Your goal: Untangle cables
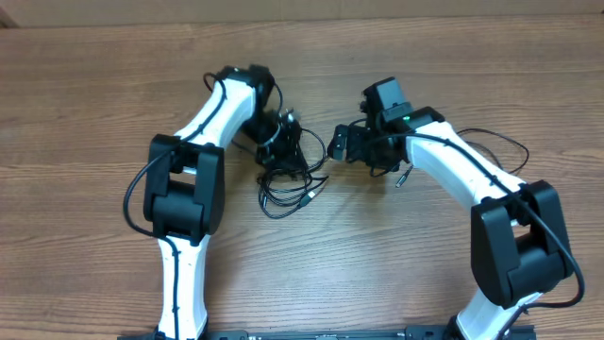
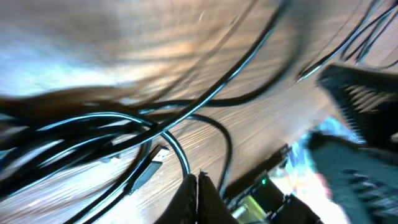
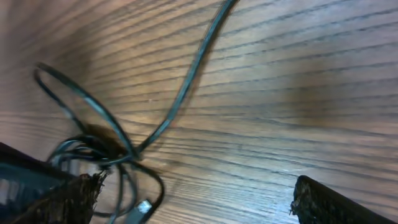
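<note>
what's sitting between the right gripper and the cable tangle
Nothing visible. The right gripper is open over bare table, and the cables lie right by one of its fingers in the wrist view. The left gripper is at the tangle's far side, not in between.

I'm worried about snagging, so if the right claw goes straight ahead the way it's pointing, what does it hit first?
Probably the bare wooden table: the open right claw faces it, with the cables lying just off to one side. Depth is unclear.
</note>
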Controlling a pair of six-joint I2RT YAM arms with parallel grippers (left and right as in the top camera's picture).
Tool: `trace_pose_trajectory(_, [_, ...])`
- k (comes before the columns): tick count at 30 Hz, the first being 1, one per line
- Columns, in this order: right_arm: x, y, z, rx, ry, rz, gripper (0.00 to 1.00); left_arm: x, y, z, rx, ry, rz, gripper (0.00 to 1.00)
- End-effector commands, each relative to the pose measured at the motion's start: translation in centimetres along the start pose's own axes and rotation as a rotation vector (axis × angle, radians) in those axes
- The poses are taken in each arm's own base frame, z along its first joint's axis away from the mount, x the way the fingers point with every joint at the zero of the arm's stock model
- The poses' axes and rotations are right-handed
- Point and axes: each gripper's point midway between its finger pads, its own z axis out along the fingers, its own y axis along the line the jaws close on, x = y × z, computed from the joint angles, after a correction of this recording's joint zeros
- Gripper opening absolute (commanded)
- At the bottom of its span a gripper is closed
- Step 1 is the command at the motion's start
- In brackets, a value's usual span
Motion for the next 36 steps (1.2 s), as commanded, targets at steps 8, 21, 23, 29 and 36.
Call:
trace_pose_trajectory(8, [2.4,3.9,0.4,-0.14,0.078,-0.023,1.0,0.3,4.6,-7.2,-0.415,-0.185,-0.034,0.36])
trace_pose_trajectory(21, [6.0,5.7,2.9,-0.061,0.129,-0.039,0.83,1.1,9.5,-2.1,-0.436,-0.112,-0.072,0.45])
trace_pose_trajectory(23, [6.6,5.3,3.9,-0.028,0.144,-0.015,0.81,1.2,9.9,-1.1,-0.419,-0.105,-0.073,0.45])
trace_pose_trajectory(29, [7.8,3.7,6.5,0.025,0.205,0.04,0.51,1.8,10.8,0.6,-0.398,-0.084,-0.077,0.13])
trace_pose_trajectory(36, [6.7,2.7,6.3,0.025,0.192,0.08,0.04,1.3,12.2,-0.4,-0.435,-0.107,-0.1,0.04])
